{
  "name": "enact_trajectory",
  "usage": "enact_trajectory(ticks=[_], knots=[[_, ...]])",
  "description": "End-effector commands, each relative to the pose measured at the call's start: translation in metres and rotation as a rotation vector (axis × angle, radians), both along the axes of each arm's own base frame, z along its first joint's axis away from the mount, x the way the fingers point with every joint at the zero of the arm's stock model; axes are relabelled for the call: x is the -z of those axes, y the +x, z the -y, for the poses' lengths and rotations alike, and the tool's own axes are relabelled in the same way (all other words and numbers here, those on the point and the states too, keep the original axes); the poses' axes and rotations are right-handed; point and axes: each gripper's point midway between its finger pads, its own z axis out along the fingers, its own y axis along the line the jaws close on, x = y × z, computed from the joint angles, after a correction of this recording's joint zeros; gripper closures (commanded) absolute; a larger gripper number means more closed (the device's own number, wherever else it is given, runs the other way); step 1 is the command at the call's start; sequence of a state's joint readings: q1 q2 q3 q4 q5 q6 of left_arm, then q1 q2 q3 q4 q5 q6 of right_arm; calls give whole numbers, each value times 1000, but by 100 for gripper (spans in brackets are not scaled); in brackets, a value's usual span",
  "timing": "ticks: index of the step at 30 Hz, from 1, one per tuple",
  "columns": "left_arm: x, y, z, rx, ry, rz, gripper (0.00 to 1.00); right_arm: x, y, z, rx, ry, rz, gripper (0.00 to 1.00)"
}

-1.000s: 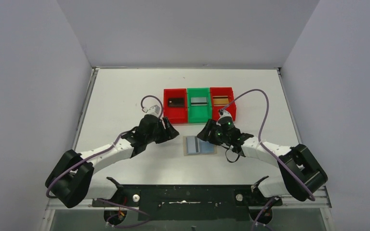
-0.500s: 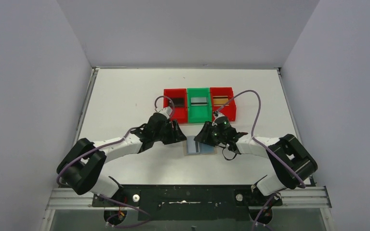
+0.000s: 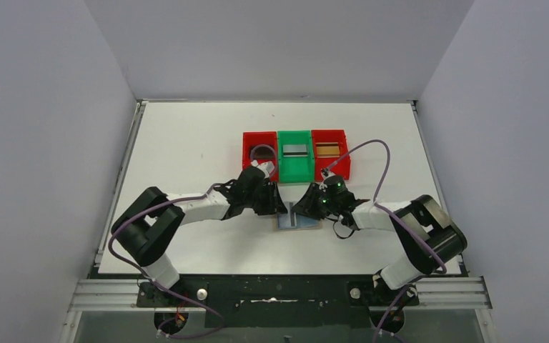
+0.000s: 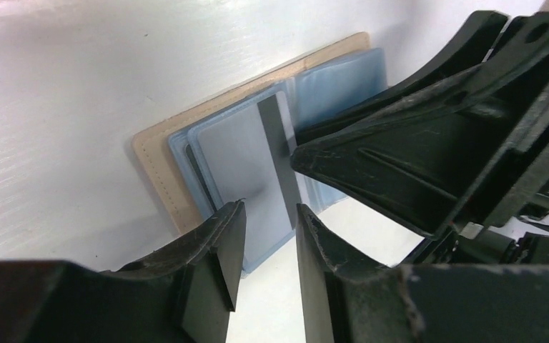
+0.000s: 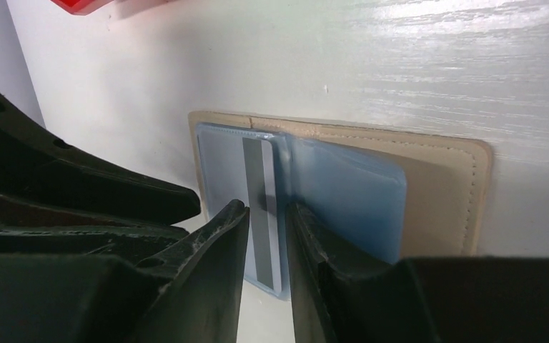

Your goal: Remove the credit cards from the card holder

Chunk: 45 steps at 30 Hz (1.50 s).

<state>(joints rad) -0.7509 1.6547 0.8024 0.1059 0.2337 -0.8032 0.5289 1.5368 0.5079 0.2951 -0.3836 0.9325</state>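
- The flat beige-tan card holder (image 3: pixel 297 219) with its light blue lining lies open at the middle of the white desk (image 3: pixel 186 136), just nearer than the row of red and green plastic bins (image 3: pixel 294 171).
- One silver-grey, dark-striped credit card (image 4: pixel 246 153) is in the lining; other cards already lie in the bins.
- Over the last second the left arm has swung inward and now meets the right one over the holder.
- The left gripper (image 4: pixel 268 214) and right gripper (image 5: pixel 266 211) have narrowed to slim gaps, with nothing visibly clamped.
- This looks like the approach to pulling out the last card.
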Motion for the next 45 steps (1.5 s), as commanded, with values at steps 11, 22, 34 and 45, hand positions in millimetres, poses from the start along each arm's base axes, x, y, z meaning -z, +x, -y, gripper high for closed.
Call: enact_trajectory(ticks=[11, 22, 34, 45], knots=[[31, -8, -9, 28, 169, -30, 78, -7, 6, 0, 25, 117, 11, 82], [47, -12, -28, -8, 288, -43, 82, -17, 7, 3, 35, 195, 40, 100], [46, -11, -28, 1, 309, -31, 83, -12, 9, 15, 54, 161, 34, 97], [41, -12, -18, 31, 272, -24, 83, -8, 7, 10, 33, 181, 15, 67]])
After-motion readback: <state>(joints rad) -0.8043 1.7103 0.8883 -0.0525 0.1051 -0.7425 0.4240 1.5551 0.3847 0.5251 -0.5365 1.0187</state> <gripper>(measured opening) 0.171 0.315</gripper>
